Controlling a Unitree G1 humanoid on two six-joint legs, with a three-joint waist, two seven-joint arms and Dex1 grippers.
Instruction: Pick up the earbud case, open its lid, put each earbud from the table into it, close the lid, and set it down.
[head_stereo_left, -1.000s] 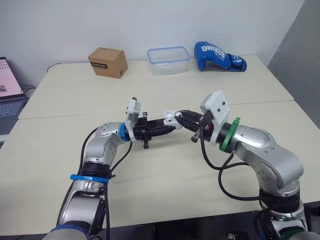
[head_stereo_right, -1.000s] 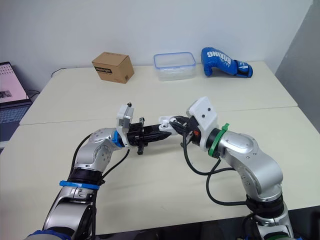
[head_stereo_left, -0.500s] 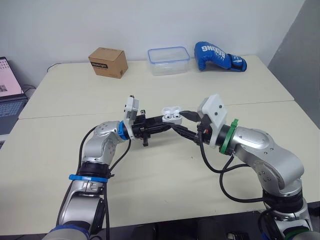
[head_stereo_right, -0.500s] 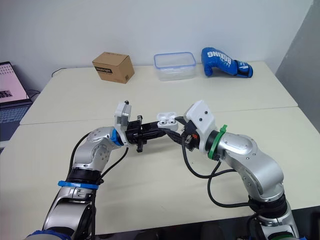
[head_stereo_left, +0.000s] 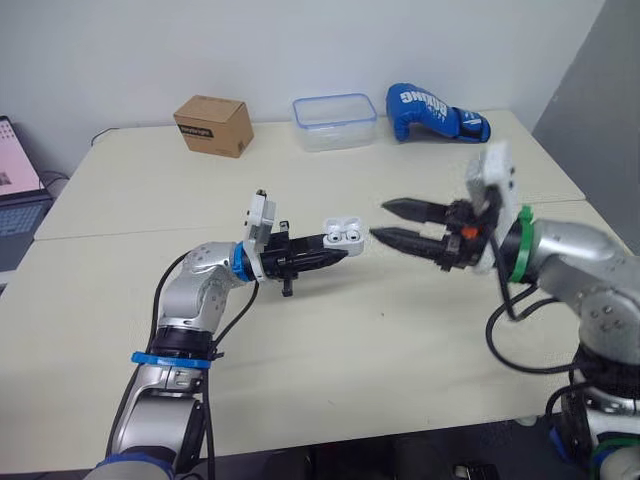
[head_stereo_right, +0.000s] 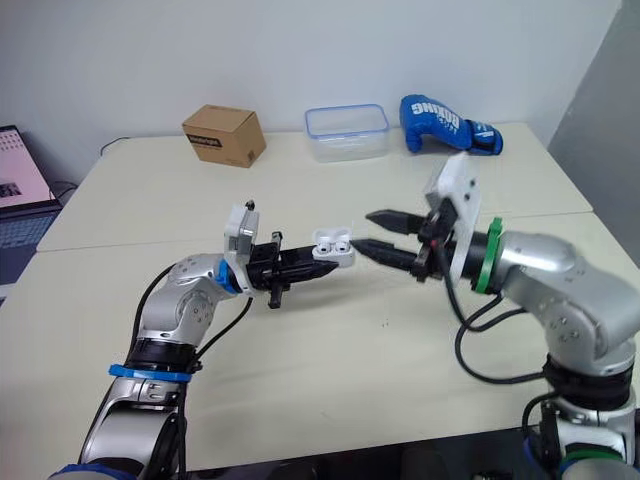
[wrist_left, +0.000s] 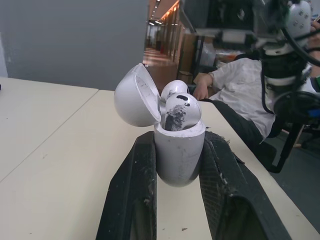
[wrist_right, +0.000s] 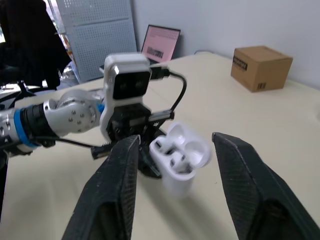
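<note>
Two earbuds (wrist_left: 181, 106) are seated in the earbud case (wrist_left: 179, 152), and its lid (wrist_left: 134, 97) stands tipped back, wide open. The left gripper (head_stereo_left: 330, 252) has the case pinched by its lower body, one black finger on each side. It holds the case up above the middle of the table (head_stereo_left: 330, 340), clear of the surface. That left arm is bent sharply at the elbow, with the forearm reaching level across toward the robot's right.

Over on the other side, the right gripper (head_stereo_left: 380, 220) is spread wide and has nothing in it. Its two fingers (wrist_right: 117, 200) are aimed straight at the case, just apart from it, with no contact. The right forearm lies roughly level too, pointing in from the table's right edge, so the two wrists face each other.

Along the far edge sit a cardboard box (head_stereo_left: 211, 125), a clear plastic container (head_stereo_left: 335, 121) and a blue boxing glove (head_stereo_left: 437, 113).
</note>
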